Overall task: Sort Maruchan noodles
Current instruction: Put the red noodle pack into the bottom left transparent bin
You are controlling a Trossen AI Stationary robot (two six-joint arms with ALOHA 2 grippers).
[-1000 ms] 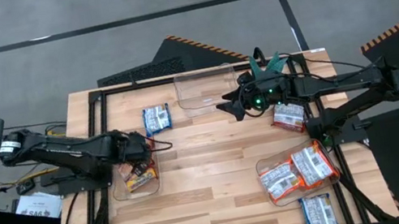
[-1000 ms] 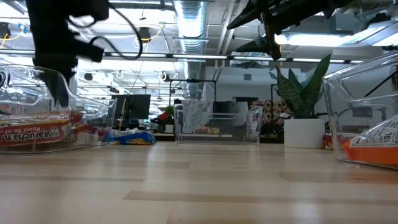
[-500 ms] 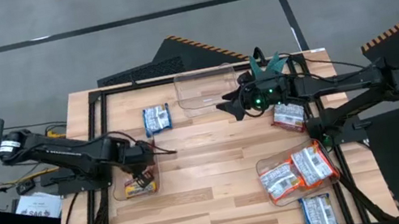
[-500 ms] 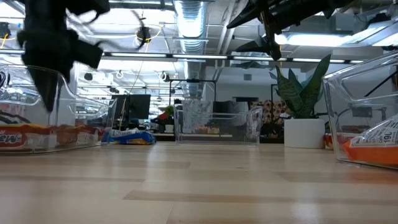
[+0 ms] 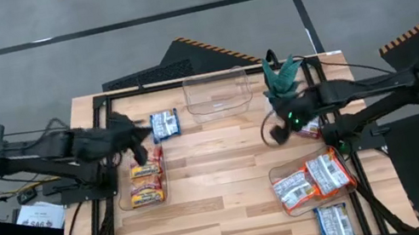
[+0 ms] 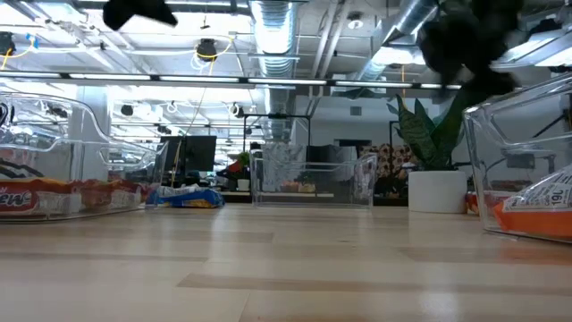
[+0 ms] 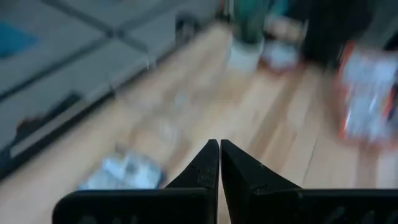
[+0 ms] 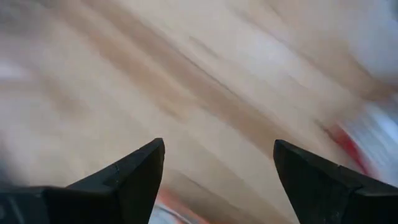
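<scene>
My left gripper (image 5: 142, 140) is shut and empty, raised beside a blue-and-white noodle packet (image 5: 164, 125) that lies flat on the table; the packet also shows in the left wrist view (image 7: 121, 174). Two red-and-yellow packets (image 5: 147, 182) lie in the clear bin at the left (image 5: 125, 203). My right gripper (image 5: 275, 133) is open and empty above the table, beside a red-and-white packet (image 5: 309, 127). Orange-and-white packets (image 5: 311, 181) lie in the clear bin at the right (image 5: 276, 178). Another blue-and-white packet (image 5: 335, 225) lies at the near right edge.
An empty clear bin (image 5: 218, 94) stands at the far middle. A small potted green plant (image 5: 280, 75) stands at the far right, close to my right arm. The middle and near part of the wooden table (image 5: 226, 210) is bare.
My left gripper has risen out of the left bin and gone toward the far edge, beside the blue-and-white packet; the red-and-yellow packets stay in the bin. My right gripper has swung from the far clear bin toward the near right, beside the red-and-white packet.
</scene>
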